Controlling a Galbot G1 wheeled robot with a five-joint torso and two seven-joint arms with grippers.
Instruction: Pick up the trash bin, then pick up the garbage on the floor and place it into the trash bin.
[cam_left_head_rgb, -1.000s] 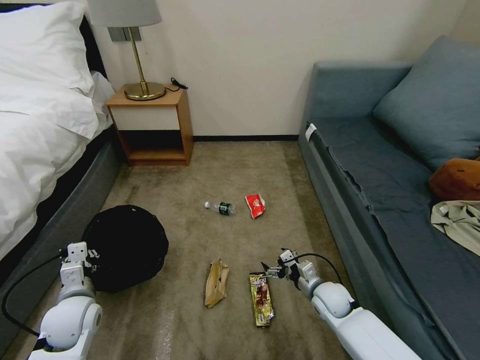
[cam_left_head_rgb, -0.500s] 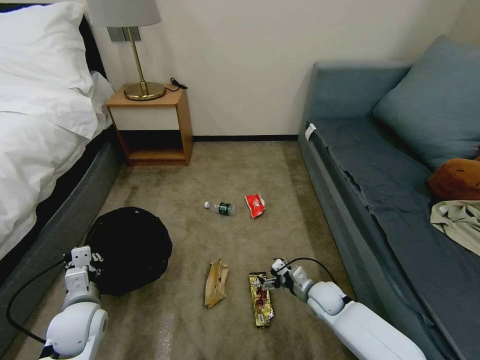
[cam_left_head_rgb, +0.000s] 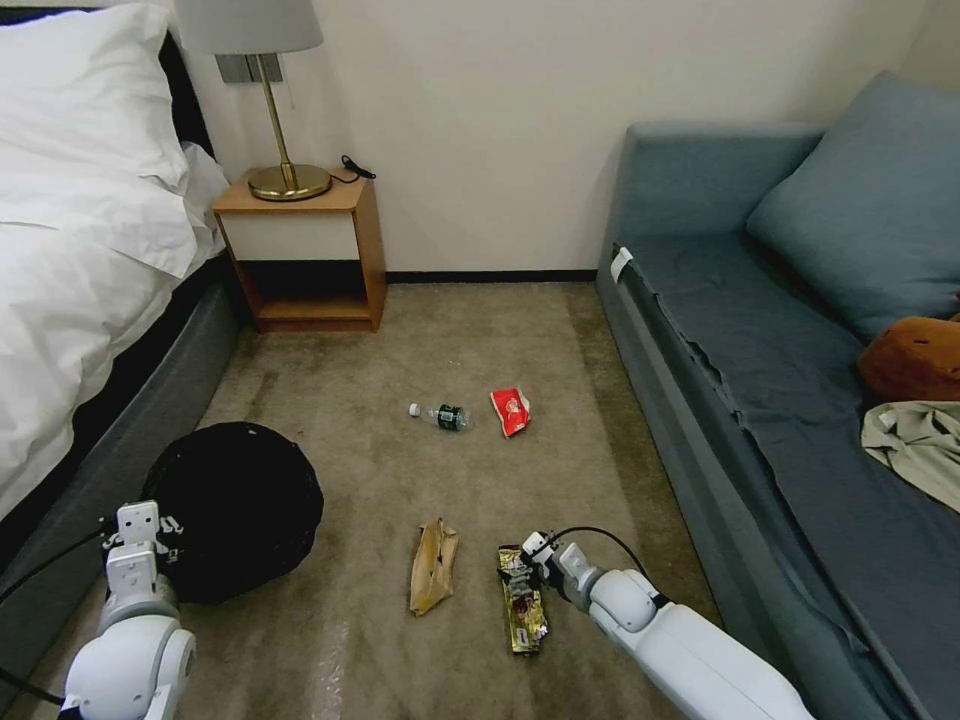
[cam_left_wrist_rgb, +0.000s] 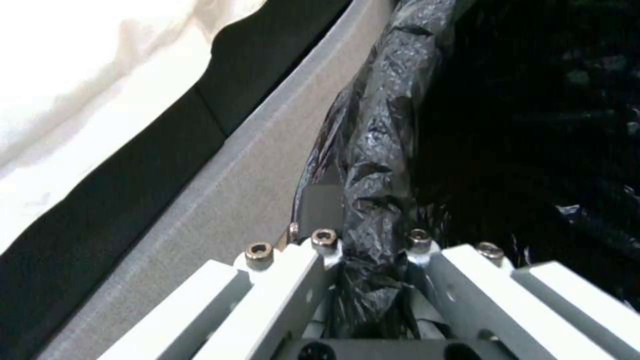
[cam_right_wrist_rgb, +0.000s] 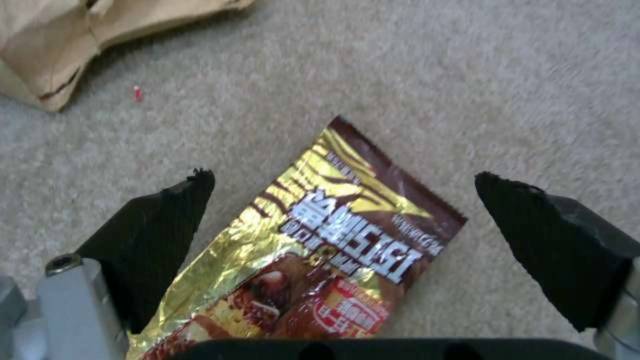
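Fingers, right gripper (cam_right_wrist_rgb: 340, 200): spread wide, one black pad (cam_right_wrist_rgb: 163, 220) on each side of the brown-yellow wrapper (cam_right_wrist_rgb: 320, 250), nothing pinched yet.
Fingers, left gripper (cam_left_wrist_rgb: 373, 250): pressed onto the bag-lined rim of the trash bin (cam_left_head_rgb: 235, 510); the crinkled black liner is bunched between them.
Bin position: at the robot's left, beside the bed frame (cam_left_wrist_rgb: 200, 210). Whether it rests on the carpet or hangs just clear is hard to judge from the head view.
Wrapper position: flat on the carpet (cam_right_wrist_rgb: 467, 75), just right of the tan-brown scrap (cam_left_head_rgb: 433, 565), lying lengthwise away from the robot.
Other garbage: clear bottle (cam_left_head_rgb: 442, 415) and red snack packet (cam_left_head_rgb: 511, 410) lie farther off, near each other, well apart from both grippers.
Step in hand: apparently the pickup of the wrapper by the right gripper.
Approach: lower straight down so both pads reach the carpet together, with the wrapper's end centred between them.
Grip point: take the foil across its narrow width, near the end; a flat packet gives little to bite, so press lightly into the pile before shutting.
Risk: the foil may slide or fold out from under one pad; shut slowly.
Left arm: hold the rim grip firm and the bin mouth upward.
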